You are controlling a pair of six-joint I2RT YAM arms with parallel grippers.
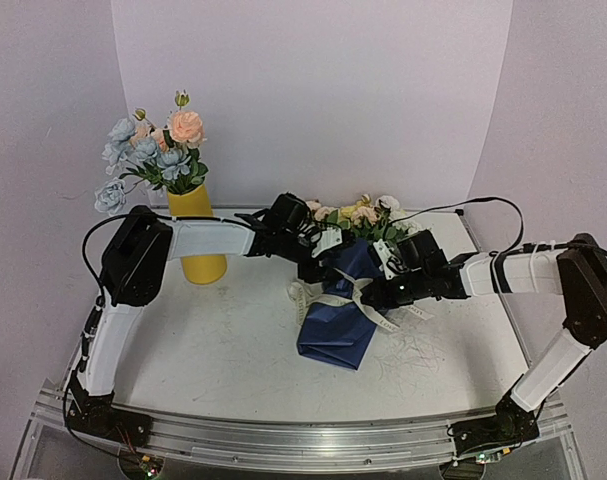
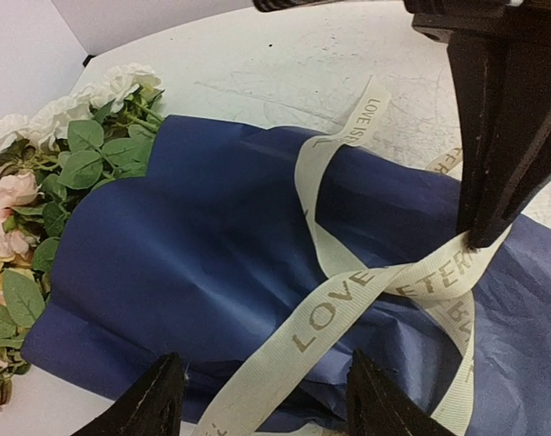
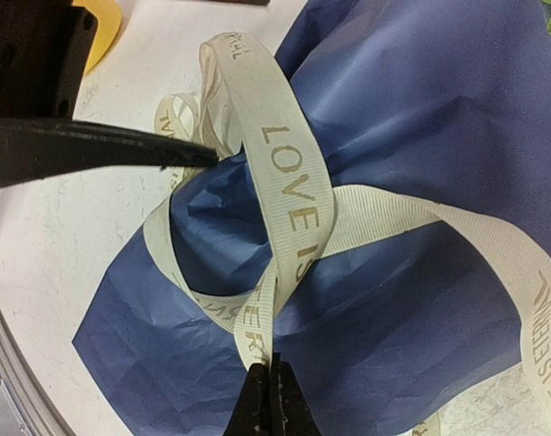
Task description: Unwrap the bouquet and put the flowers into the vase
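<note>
Right pincer (image 3: 270, 372): closed, its two fingertips pressed together on a strand of the cream woven ribbon with gold lettering (image 3: 284, 182), low over the wrapping.
Left pincer (image 2: 264, 363): open, jaws standing apart on either side of a ribbon strand, just above the paper; nothing was gripped. In the right wrist view one of its fingers reached the uppermost ribbon loop; contact could not be confirmed.
Bouquet (image 1: 338, 330): bundle of small white, yellow and pink flowers in dark blue paper, lying on its side at the middle of the white scratched table (image 1: 233, 340), between the two pincers. Flower heads pointed toward the far wall, wrapped stem end toward the arm bases.
Wrapping: dark blue crinkled paper (image 2: 211, 236) was closed around the stems, unopened.
Ribbon condition: passed around the paper, with slack loops standing off it and tails trailing onto the table. Whether the knot held could not be determined.
Flowers: white, yellow and pale pink artificial roses with green leaves (image 2: 66, 163) projected from the open end of the paper; stems were hidden inside.
Vase: tall bright yellow cylindrical vase (image 1: 191, 205), upright at the far left of the table, well apart from the bouquet, partly hidden behind the left arm.
Vase contents: pale blue and peach blooms (image 1: 158, 150).
</note>
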